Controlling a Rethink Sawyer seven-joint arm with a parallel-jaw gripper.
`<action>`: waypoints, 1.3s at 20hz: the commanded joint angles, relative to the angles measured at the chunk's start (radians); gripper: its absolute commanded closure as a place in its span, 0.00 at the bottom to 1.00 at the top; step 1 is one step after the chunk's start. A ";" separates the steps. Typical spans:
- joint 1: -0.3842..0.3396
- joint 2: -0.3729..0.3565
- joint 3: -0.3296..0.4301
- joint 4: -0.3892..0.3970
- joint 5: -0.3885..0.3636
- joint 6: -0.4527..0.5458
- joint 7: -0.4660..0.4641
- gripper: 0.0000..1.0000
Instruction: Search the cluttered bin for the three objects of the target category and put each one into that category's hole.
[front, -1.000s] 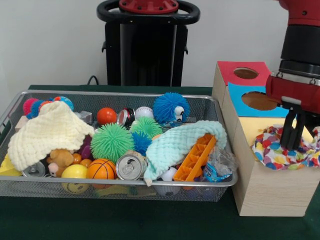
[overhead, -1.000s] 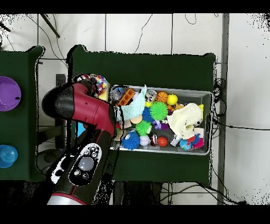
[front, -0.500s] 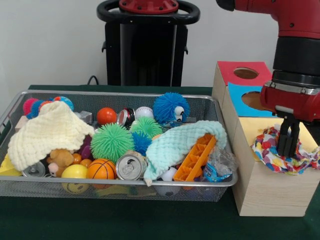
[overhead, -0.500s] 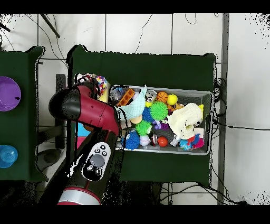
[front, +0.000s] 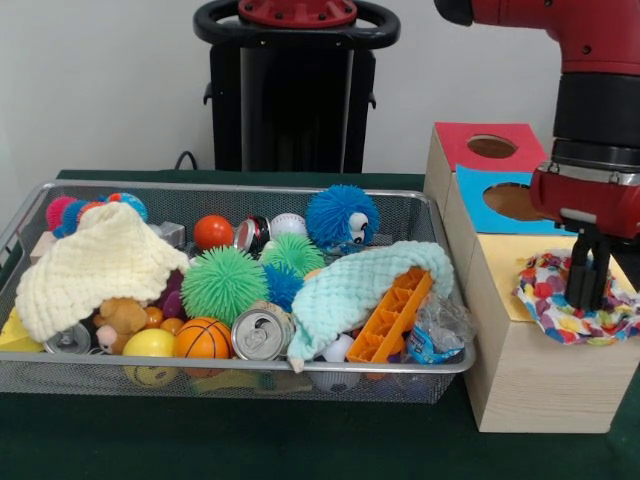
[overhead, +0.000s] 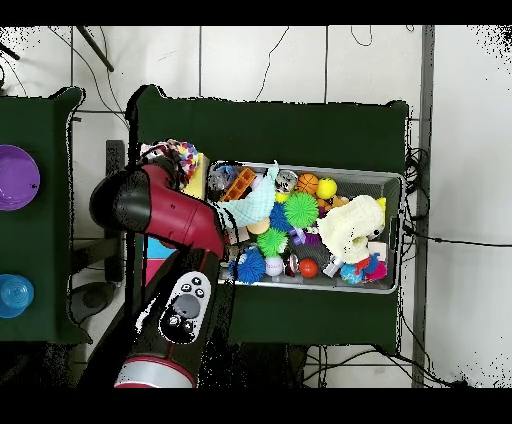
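The fingers (front: 588, 280) pointed down at a slant into the colourful patterned cloth (front: 570, 305) and stood close together, with almost no gap showing between them, apparently pinched on a fold of it, though the exact contact was hidden by the fabric bunched around their tips. The gripper (front: 588, 300) hung from the red and black arm (front: 600, 110) over the yellow panel (front: 505, 265) on top of the wooden box (front: 520, 375). The cloth lay crumpled on that panel, spread around and below the fingers, with its right part drooping toward the box's near edge; it covered whatever opening that panel had. Behind it on the same box sat the blue panel (front: 485, 205) and the red panel (front: 470, 140), each with a round hole showing. In the overhead view the cloth (overhead: 182, 155) appeared just past the arm's elbow (overhead: 125, 200), beside the wire mesh bin (overhead: 395, 180). The bin (front: 30, 215) stood just beside the box and held a cream knitted cloth (front: 95, 260), a mint knitted cloth (front: 345, 285), an orange plastic piece (front: 392, 315), a green spiky ball (front: 222, 283), a blue fuzzy ball (front: 340, 215), a small basketball (front: 200, 338) and a drink can (front: 258, 333).
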 joint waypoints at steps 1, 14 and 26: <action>-0.027 0.000 0.117 0.137 0.013 0.028 0.186 1.00; -0.001 -0.033 0.075 0.214 0.009 0.065 0.199 1.00; -0.055 -0.066 0.126 0.293 -0.020 -0.010 0.147 1.00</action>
